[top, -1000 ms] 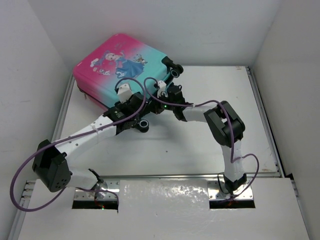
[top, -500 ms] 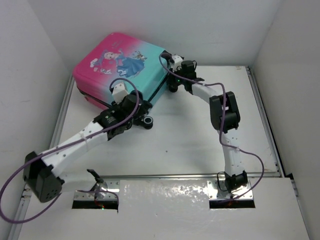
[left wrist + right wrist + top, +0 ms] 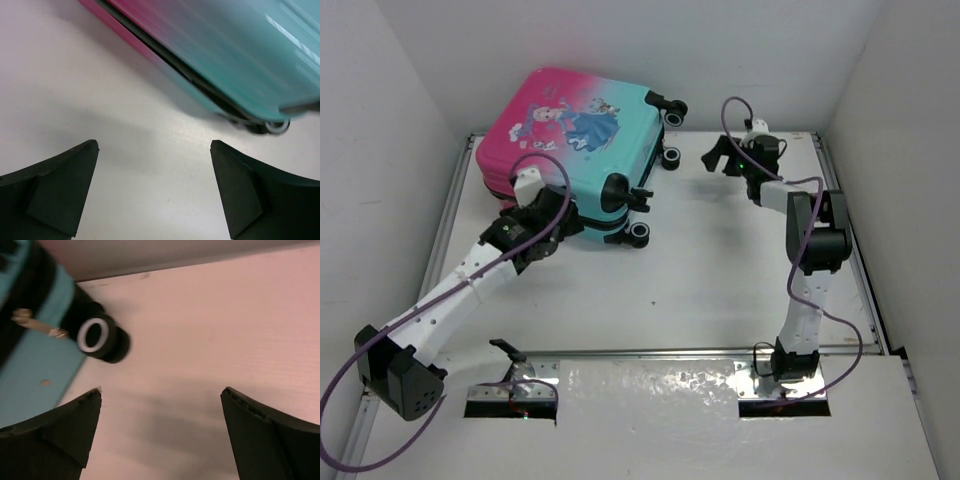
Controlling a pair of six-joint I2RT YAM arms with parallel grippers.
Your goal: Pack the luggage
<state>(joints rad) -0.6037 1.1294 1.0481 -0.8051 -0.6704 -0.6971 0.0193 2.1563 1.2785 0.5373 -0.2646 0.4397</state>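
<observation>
The luggage (image 3: 575, 135) lies flat and closed, print up, at the far left of the table (image 3: 720, 290). The left gripper (image 3: 155, 150) sits by its near seam and the right gripper (image 3: 160, 392) just right of its wheels (image 3: 670, 130). Both are spread and empty, so the case seemingly rests unaided.

Luggage (image 3: 575, 135) lies far left on table (image 3: 700, 270). L gripper (image 3: 558, 220) at its near side; R gripper (image 3: 717, 152) off to its right, apart.
</observation>
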